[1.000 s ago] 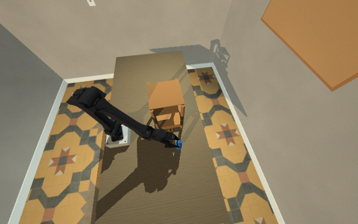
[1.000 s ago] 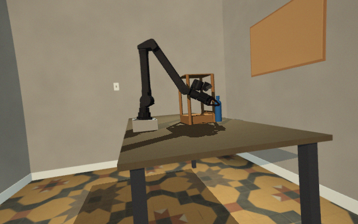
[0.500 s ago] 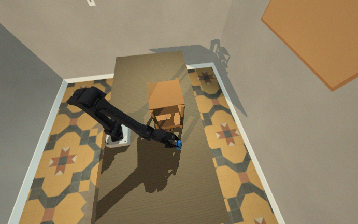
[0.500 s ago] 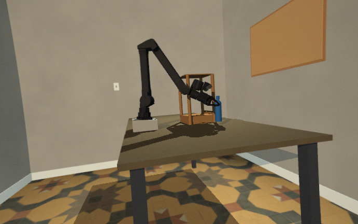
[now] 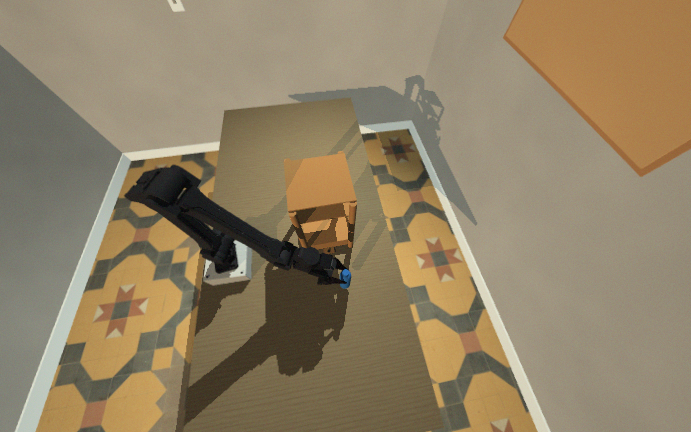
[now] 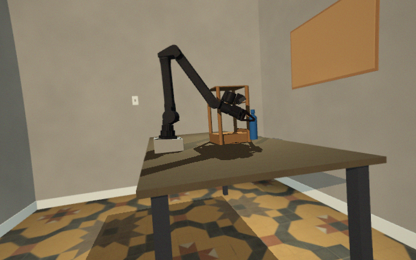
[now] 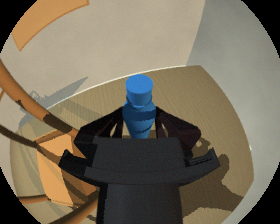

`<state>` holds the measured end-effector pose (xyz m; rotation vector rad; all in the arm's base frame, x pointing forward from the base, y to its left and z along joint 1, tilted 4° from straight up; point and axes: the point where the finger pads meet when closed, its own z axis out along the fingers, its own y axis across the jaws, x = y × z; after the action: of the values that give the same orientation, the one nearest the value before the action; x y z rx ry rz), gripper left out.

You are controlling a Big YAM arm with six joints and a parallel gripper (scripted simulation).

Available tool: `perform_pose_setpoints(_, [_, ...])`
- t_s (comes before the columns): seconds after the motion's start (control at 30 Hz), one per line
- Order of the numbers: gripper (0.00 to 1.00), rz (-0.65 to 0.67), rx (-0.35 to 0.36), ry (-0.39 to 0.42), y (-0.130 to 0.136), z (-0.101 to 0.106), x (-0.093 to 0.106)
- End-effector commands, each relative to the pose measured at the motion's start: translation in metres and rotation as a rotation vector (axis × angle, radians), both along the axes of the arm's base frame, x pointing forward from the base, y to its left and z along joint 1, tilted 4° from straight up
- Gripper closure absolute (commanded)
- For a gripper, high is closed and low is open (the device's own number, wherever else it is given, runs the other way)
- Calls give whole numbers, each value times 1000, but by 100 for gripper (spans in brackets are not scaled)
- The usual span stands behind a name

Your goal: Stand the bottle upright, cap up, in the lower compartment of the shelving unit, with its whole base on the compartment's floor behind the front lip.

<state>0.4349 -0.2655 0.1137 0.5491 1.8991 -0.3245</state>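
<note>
A blue bottle (image 5: 345,278) (image 6: 253,126) (image 7: 140,108) is held upright, cap up, slightly above the table just outside the front right corner of the wooden shelving unit (image 5: 319,185) (image 6: 229,88). My gripper (image 5: 339,276) (image 6: 248,118) (image 7: 139,110) is shut on the bottle's upper body, reaching in from the left. In the wrist view the bottle's cap points up between the two fingers and the shelf's wooden frame (image 7: 47,149) lies to the left. The shelf's lower compartment floor (image 6: 230,133) holds nothing that I can see.
The shelving unit stands in the middle of a long brown table (image 5: 310,349) (image 6: 267,158). The arm's white base (image 5: 226,265) (image 6: 168,144) sits on the table's left side. The right table edge is close to the bottle.
</note>
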Motion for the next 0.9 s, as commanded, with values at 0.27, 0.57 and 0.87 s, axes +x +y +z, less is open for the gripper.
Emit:
perform_pose_setpoints(0.27, [70, -4, -15, -19, 15, 32, -34])
perform_pose_setpoints(0.57, [70, -1, -15, -14, 30, 43, -57])
perform_pose_setpoints(0.87, [70, 1, -20, -18, 40, 58, -74])
